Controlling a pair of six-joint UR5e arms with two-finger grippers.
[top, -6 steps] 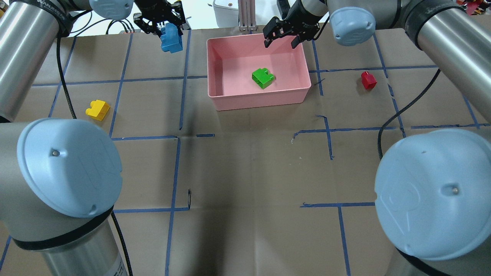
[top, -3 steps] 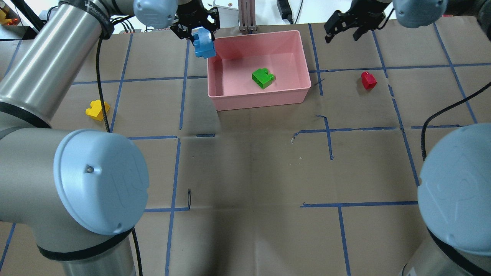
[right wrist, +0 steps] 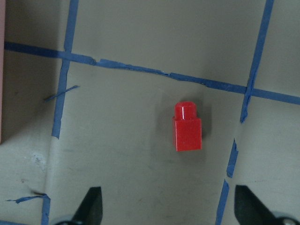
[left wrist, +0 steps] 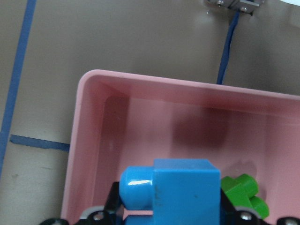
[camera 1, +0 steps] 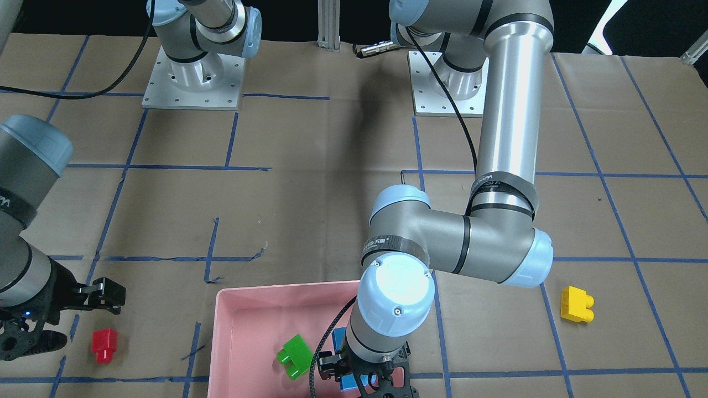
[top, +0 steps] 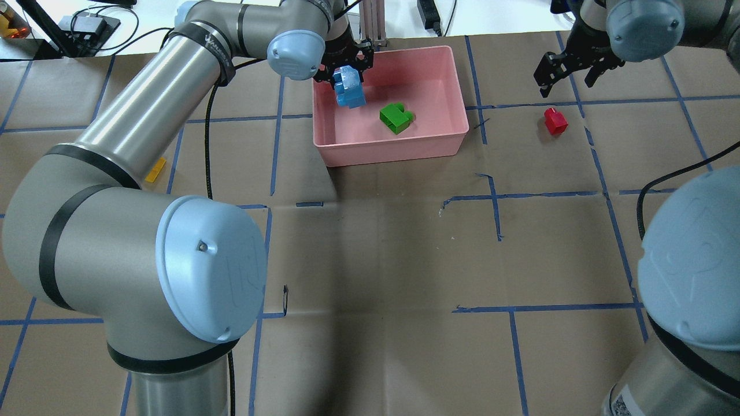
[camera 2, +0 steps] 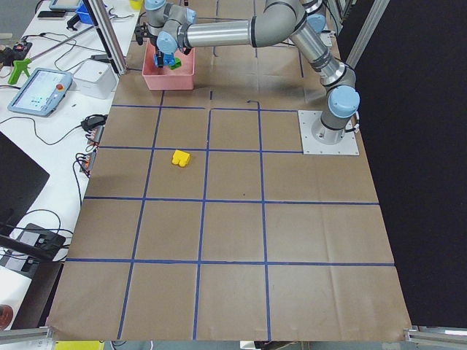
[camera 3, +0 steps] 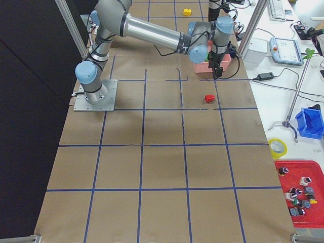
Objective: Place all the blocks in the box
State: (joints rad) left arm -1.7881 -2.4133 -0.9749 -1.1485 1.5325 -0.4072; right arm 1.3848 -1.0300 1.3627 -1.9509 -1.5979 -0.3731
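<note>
A: Nearest, yellow block (camera 1: 576,304) is left untouched on the surface (top: 376,248); green block (top: 396,118) is lodged in box (top: 404,149).
B: Drop step, prob.: blue block (top: 350,89) is clamped in L end effector (top: 348,78) above box's far-left part. Release is called for next.
A: Wide-spread R end effector (top: 568,81) is poised near red block (top: 555,121); descent needed.
B: Surface is papered brown w/ blue tape grid (top: 511,309); white bench (top: 497,17) seen beyond.
</note>
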